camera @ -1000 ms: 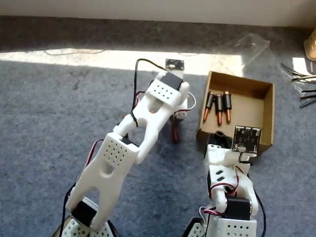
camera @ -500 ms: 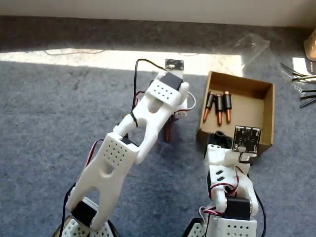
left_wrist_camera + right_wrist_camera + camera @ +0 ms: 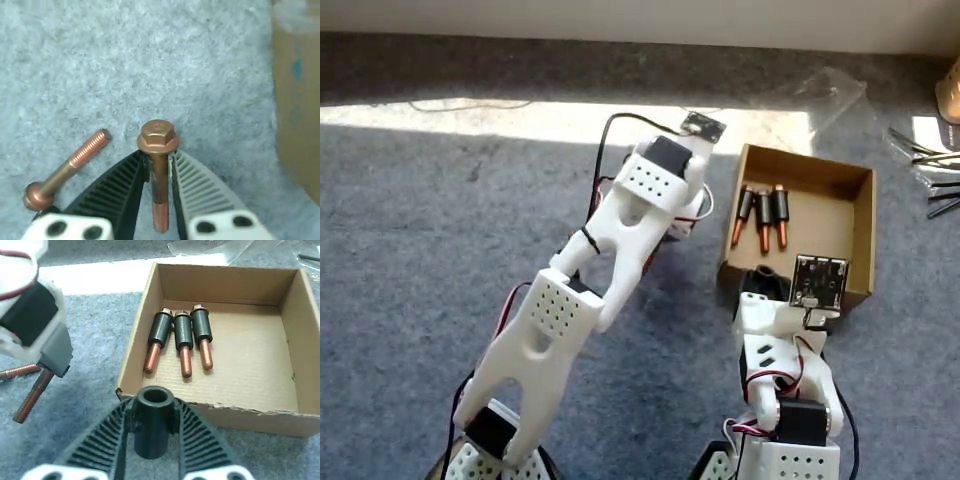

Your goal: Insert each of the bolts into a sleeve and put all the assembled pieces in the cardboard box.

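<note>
Copper bolt [image 3: 158, 167] between black ribbed pads [image 3: 120, 185] of the left pincer [image 3: 159, 156], black sleeve [image 3: 151, 427] in the right pincer [image 3: 153, 407], tan cardboard box [image 3: 225, 412] beyond, grey carpet [image 3: 150, 60].

My left pincer [image 3: 159, 156] holds 1 copper bolt [image 3: 158, 137] w/ hex flange head: shank pinched betw. the jaws, head just past the tips. A 2nd bolt [image 3: 65, 170] lies flat on the carpet [image 3: 150, 60] near it, not touching. My right pincer [image 3: 153, 409] grips 1 black sleeve [image 3: 152, 432], bore open, just outside the cardboard box [image 3: 300, 330]; inside lie 3 assembled pieces [image 3: 183, 335] side by side, threads sticking out.
</note>
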Robot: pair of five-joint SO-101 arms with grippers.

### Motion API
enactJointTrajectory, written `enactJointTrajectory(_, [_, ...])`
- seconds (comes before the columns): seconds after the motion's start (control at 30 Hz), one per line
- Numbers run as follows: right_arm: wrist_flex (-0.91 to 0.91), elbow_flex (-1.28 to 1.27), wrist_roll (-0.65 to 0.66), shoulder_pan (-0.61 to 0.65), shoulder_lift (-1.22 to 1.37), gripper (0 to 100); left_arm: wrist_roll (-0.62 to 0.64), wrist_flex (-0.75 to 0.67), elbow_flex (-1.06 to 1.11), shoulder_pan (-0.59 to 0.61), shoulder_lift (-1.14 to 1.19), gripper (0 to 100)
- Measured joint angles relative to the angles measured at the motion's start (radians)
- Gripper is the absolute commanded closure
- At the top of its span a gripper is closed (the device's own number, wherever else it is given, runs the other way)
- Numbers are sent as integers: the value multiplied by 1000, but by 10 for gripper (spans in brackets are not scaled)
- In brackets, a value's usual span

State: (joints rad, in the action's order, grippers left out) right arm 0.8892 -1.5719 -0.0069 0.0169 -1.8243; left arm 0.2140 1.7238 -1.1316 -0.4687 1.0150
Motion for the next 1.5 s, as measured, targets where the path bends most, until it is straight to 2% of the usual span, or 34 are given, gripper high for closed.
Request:
enactJointTrajectory(0.23, [0, 0, 0, 0, 0, 994, -37, 15, -60, 5, 0, 976])
enactJointTrajectory(0.47, [0, 0, 0, 0, 0, 994, -40, 20, -44, 32, -172, 976])
enactJointTrajectory(0.73, [-61, -57, 0, 11, 0, 994, -49, 23, 221, 68, -520, 976])
enactJointTrajectory(0.97, [-137, -92, 0, 35, 0, 994, -273, 23, 482, 66, -859, 976])
enactJointTrajectory(1.2, [-141, -92, 0, 201, 0, 994, -348, 23, 690, 69, -1077, 976])
enactJointTrajectory(1.37, [-222, -92, 2, 328, 0, 994, -350, 23, 787, 152, -1246, 973])
enactJointTrajectory(1.5, [-302, -92, 74, 450, 0, 994, -350, 18, 884, 201, -1375, 974])
